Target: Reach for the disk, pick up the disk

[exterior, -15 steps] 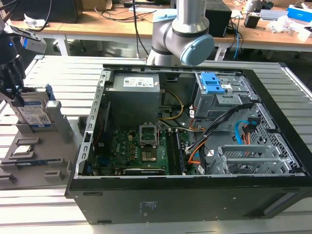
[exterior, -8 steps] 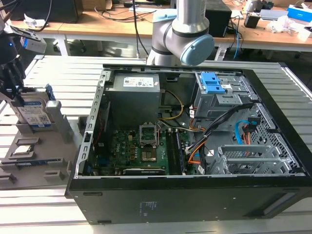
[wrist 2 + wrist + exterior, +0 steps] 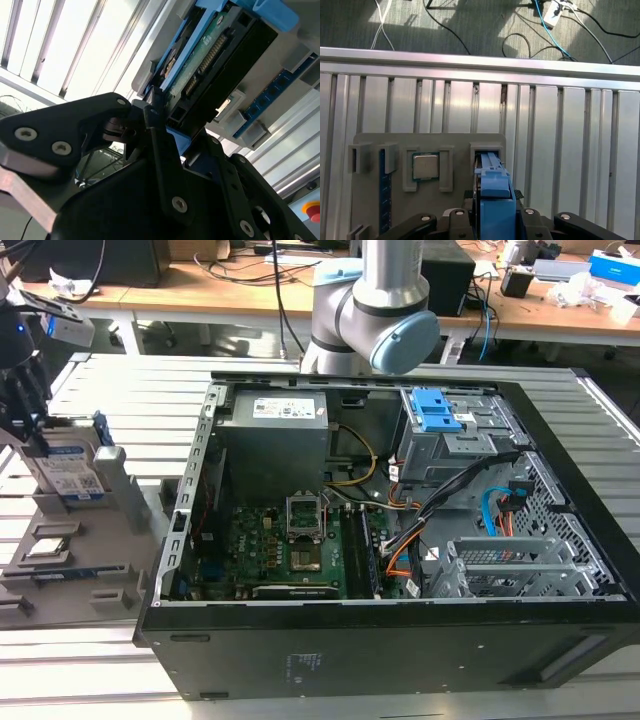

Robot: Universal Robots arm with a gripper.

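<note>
Jaws closed on gripper (image 3: 492, 219) – pinching the disk (image 3: 70, 475), stood on edge between them in grey holder (image 3: 427, 142) slot; recommend centring on flat faces, clamping below blue rail (image 3: 495, 187), keeping square to avoid jamming.

Black gripper (image 3: 179, 129) fills foreground, linkage arms and screws visible. Jaws closed around end of disk (image 3: 207, 62): one finger (image 3: 153, 107) pressed against blue rail (image 3: 187, 37), opposite side meets dark disk body. Disk's green circuit board and connector row face camera. Grey holder (image 3: 300, 55) just beyond disk, blue strip-shaped module (image 3: 267, 97) lying in it. Slatted metal table (image 3: 75, 45) underneath. Red button (image 3: 314, 210) at frame corner.
</note>
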